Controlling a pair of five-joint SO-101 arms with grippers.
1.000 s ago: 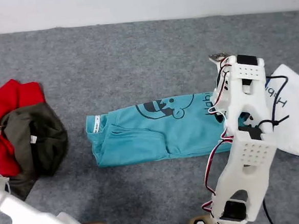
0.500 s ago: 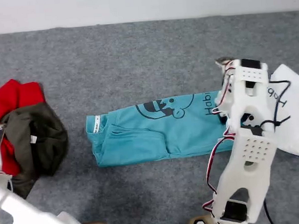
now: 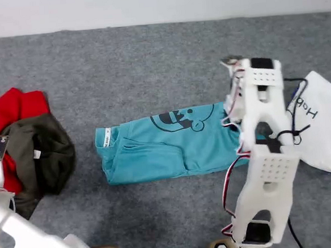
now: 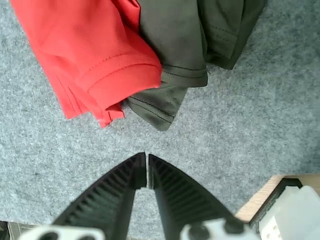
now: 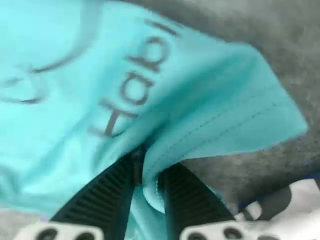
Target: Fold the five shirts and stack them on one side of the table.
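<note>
Pinching one teal shirt (image 3: 156, 150) in right jaws, left jaws closed empty; loose: one red shirt (image 3: 14, 109), one olive shirt (image 3: 42, 147), one white shirt (image 3: 325, 138).

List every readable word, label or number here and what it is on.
On the teal shirt: dark lettering, cut off at the fold; no whole word reads.
On the white shirt: dark lettering, partly behind the arm; unreadable.
The teal shirt's neck label: too small.
The dark olive shirt's tag: too small.
</note>
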